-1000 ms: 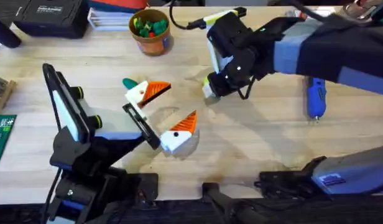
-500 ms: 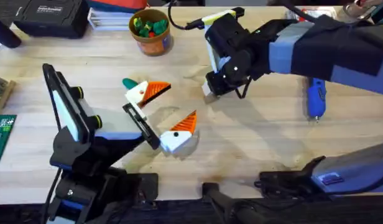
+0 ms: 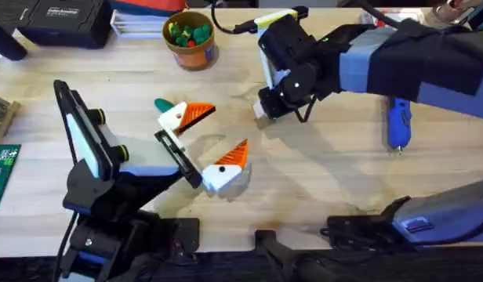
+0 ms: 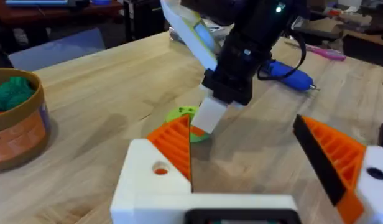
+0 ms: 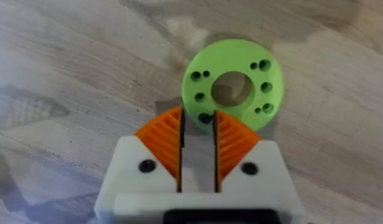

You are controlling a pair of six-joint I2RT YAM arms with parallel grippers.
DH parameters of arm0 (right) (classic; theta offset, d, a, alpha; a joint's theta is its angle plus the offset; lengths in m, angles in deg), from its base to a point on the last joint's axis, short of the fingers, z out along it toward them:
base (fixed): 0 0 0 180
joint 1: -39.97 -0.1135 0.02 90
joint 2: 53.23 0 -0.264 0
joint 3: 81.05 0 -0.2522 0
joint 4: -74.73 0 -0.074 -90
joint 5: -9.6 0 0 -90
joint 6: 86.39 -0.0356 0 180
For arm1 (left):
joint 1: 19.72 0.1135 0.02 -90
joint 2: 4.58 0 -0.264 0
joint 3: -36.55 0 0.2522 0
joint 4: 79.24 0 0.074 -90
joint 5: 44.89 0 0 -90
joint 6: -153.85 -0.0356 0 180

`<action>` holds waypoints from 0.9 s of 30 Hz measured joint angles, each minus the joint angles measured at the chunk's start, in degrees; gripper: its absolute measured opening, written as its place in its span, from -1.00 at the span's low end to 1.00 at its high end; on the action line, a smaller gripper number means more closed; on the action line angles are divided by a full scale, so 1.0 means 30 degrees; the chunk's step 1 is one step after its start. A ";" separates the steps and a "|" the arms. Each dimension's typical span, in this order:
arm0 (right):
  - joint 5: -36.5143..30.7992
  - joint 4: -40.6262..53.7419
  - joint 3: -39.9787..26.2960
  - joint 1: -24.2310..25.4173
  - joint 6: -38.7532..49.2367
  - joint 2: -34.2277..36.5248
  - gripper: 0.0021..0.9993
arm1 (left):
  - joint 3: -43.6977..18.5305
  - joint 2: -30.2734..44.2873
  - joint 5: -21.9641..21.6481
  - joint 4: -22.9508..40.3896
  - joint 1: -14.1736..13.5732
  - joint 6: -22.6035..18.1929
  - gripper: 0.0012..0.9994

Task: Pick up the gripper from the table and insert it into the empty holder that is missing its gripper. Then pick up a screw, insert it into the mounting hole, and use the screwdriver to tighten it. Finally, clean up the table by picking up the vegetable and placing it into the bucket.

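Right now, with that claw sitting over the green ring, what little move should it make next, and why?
Probably a small shift to line up with the mounting hole. The right claw looks poised over a hole at the near rim of the green disc, its orange pads close together on either side, while the disc lies flat on the table. Lining up first would help a screw go straight into the hole.

Bucket (image 3: 191, 39) behind left gripper (image 3: 205, 141), screwdriver (image 3: 398, 124) far right.
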 joint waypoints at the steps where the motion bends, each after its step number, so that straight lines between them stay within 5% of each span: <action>1: -0.0002 -0.0007 0.0000 0.0000 -0.0001 0.0007 -0.46 | 0.0000 0.0000 0.0007 -0.0001 0.0000 0.0000 0.97; 8: -0.0015 -0.0015 0.0000 0.0000 0.0001 0.0197 -0.47 | 0.0000 0.0000 0.0007 -0.0001 0.0000 0.0000 0.97; 12: -0.0423 -0.0157 -0.0041 0.0066 -0.0046 0.0273 -0.98 | 0.0000 0.0000 0.0007 -0.0001 0.0000 0.0000 0.97; 27: -0.0413 0.0265 -0.0124 0.0073 -0.0050 0.0111 -0.99 | 0.0000 0.0000 0.0007 -0.0001 0.0000 0.0000 0.97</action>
